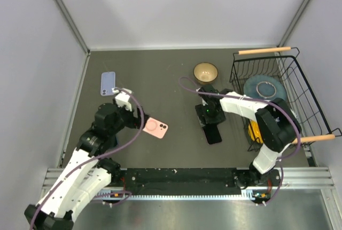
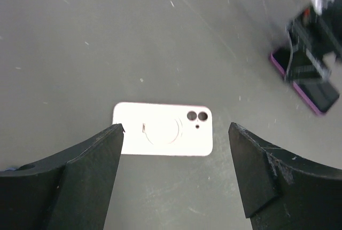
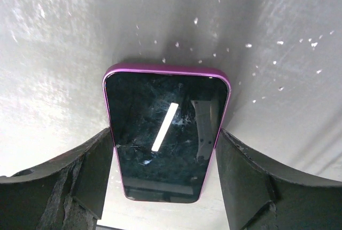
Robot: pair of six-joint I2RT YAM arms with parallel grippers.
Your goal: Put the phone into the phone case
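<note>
Left gripper (image 2: 176, 128) hangs well above the dark grey table (image 1: 160, 70) with its black fingers spread wide and nothing between them. The pale pink rectangular phone case (image 1: 155, 128) lies flat beyond the fingertips, left of the middle and towards the table's near edge. Its smooth back faces up, with rounded corners, a faint ring in the centre and two round camera holes plus a tiny third hole at one end.

Right gripper (image 3: 164, 134) straddles the slim phone with a glossy black screen and a purple rim (image 1: 213, 134). One finger stands right against each long edge, but whether they press on it cannot be told. This phone lies flat and screen up, right of the middle and towards the near edge, well apart from the pink case. Its glass carries a bright streak of reflected light and is smudged.

Towards the far left lies a light blue phone case (image 1: 108, 83)
</note>
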